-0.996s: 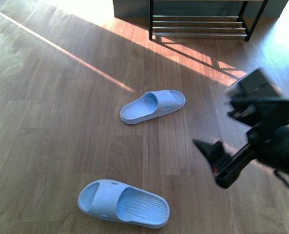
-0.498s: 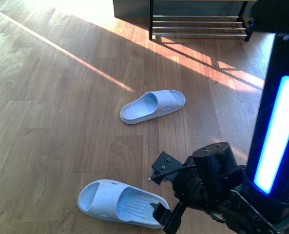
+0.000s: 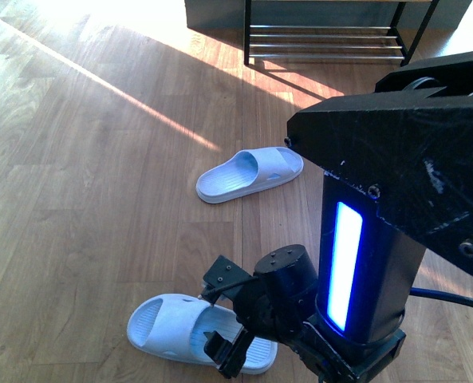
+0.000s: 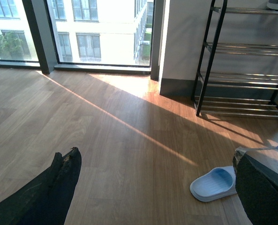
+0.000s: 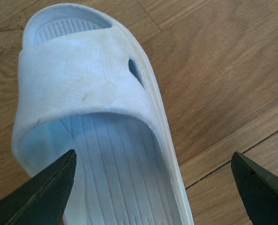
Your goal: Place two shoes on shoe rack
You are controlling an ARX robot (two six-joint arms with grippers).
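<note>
right gripper (image 3: 230, 357) spread wide | over near slide (image 3: 168, 325), heel half | long axis left-right (shoe rack (image 3: 324, 46) far)

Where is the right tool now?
Front view, lower centre: the right tool hovers open over the heel end of the nearer slide sandal.

The right arm (image 3: 396, 183) is showing a matte black boxy housing, a blue light strip (image 3: 344, 263) glowing on it, small screws (image 3: 468, 249) and a black cable (image 3: 451, 297).
</note>
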